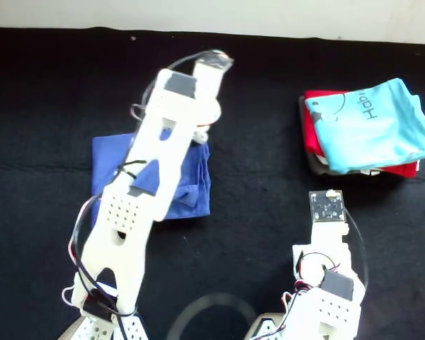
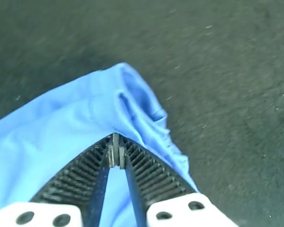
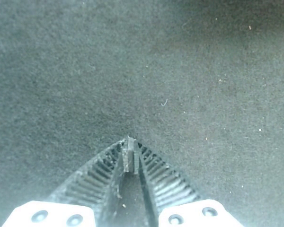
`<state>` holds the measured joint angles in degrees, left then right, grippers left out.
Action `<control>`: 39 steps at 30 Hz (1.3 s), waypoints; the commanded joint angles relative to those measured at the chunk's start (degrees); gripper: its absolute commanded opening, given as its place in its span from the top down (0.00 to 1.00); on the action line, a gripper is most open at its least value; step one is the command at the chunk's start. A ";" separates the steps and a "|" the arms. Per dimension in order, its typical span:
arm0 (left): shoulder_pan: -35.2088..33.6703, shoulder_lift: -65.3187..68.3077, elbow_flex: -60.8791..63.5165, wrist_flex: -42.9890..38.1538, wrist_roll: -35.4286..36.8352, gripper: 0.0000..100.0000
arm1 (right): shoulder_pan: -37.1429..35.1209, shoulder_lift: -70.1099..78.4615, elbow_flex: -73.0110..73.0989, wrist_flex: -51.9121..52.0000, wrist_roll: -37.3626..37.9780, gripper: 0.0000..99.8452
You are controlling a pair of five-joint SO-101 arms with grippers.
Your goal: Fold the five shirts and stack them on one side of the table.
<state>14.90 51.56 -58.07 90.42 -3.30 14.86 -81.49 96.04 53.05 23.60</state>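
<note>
With your left claw (image 2: 114, 152) closed at the rumpled edge of the blue shirt (image 1: 108, 166), left of centre on the counter (image 1: 269, 212), and the right claw (image 3: 128, 161) closed on nothing, a one-cornered drag toward the upper-right stack (image 1: 372, 127) could spill the fold.

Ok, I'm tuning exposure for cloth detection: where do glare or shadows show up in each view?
High view: glare washes out the left arm's white shell, while shadows barely read on the black table. Left wrist view: the blue shirt is brightly lit, shaded only in its creases. Right wrist view: even light on the table, no glare.
</note>
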 commanded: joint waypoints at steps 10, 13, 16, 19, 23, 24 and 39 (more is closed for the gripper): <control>2.15 -1.98 -1.01 -0.97 0.18 0.99 | 0.84 -0.57 3.30 -0.92 -0.53 0.99; 2.07 -2.68 -4.26 4.31 0.18 0.99 | 0.84 -0.57 3.30 -0.92 -0.53 0.99; 1.63 -2.59 -7.43 11.08 0.18 0.99 | 0.84 -0.57 3.30 -0.92 -0.53 0.99; 0.31 -4.62 -4.79 11.60 0.26 0.99 | 0.84 -0.57 3.30 -0.92 -0.53 0.99; -0.04 -10.51 6.29 11.60 0.26 0.99 | 0.84 -0.57 3.30 -0.92 -0.53 0.99; -0.04 -12.62 10.51 11.60 0.18 0.99 | 0.84 -0.57 3.30 -0.92 -0.53 0.99; 7.52 -28.00 45.14 3.16 0.26 0.99 | 0.84 -0.57 3.30 -0.92 -0.53 0.99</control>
<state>19.30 28.79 -14.20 93.76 -3.30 14.86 -81.49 96.04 53.05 23.60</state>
